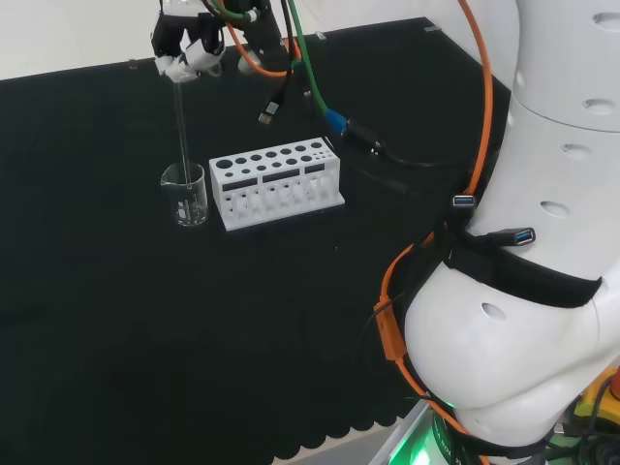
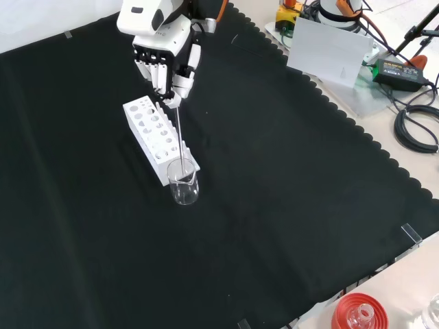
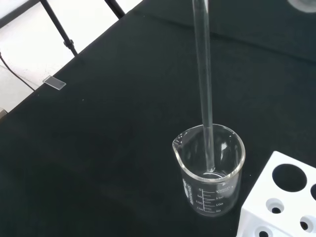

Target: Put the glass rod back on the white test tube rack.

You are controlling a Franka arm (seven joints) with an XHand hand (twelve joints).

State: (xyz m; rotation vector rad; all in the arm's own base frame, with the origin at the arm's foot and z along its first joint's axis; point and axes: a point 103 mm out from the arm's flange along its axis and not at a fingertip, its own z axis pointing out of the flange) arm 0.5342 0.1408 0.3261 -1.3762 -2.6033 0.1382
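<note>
The hand (image 1: 189,53) (image 2: 167,58) hangs above a clear glass beaker (image 1: 185,195) (image 2: 184,183) (image 3: 211,173), its fingers curled round the top of a glass rod (image 1: 180,116) (image 2: 177,130) (image 3: 204,79). The rod stands nearly upright with its lower end inside the beaker, well above the bottom. The white test tube rack (image 1: 277,183) (image 2: 156,136) (image 3: 279,202) stands right beside the beaker, to its right in the head view, with its holes free.
Orange, green and black cables (image 1: 320,107) trail from the hand across the cloth behind the rack. The arm's white links (image 1: 542,242) stand at the head view's right. A red ribbed ring (image 2: 359,312) sits off the cloth at the front view's lower edge.
</note>
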